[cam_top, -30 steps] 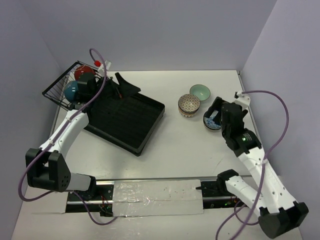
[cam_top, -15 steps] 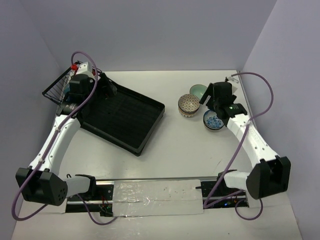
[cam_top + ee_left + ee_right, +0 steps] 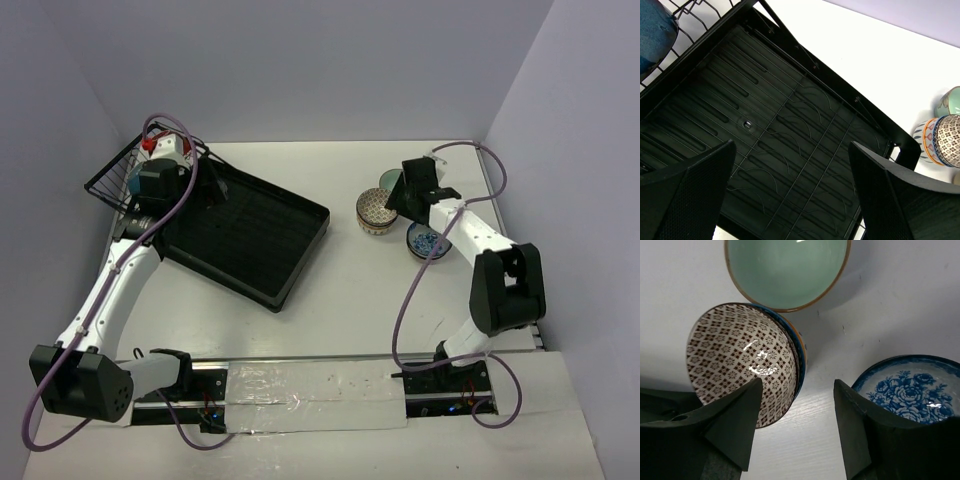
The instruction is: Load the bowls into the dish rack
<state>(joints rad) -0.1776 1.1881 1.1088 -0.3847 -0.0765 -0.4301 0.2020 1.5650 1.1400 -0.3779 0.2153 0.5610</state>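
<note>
The right pincer [image 3: 797, 390] stands apart and holds nothing. It hangs over a strip of bare worktop [image 3: 815, 440] between two of the bowls. The lattice-patterned bowl [image 3: 740, 360] is at 9 o'clock, and its rim runs under the left finger [image 3: 730, 425] (whether they touch cannot be told). The blue floral bowl [image 3: 910, 390] is at 3 o'clock, and the mint green bowl [image 3: 785, 270] is at 12, just beside the lattice one.

The left pincer [image 3: 792, 150] is spread wide and empty, above the ribbed floor of the dish rack [image 3: 790, 110]. A teal bowl [image 3: 652, 35] sits in the wire basket [image 3: 110, 175] at the rack's 10 o'clock end, close to the left wall.

From above, the rack lies at a slant. Its 3 o'clock corner is well apart from the loose bowls, with open worktop between them and more toward 6 o'clock.
</note>
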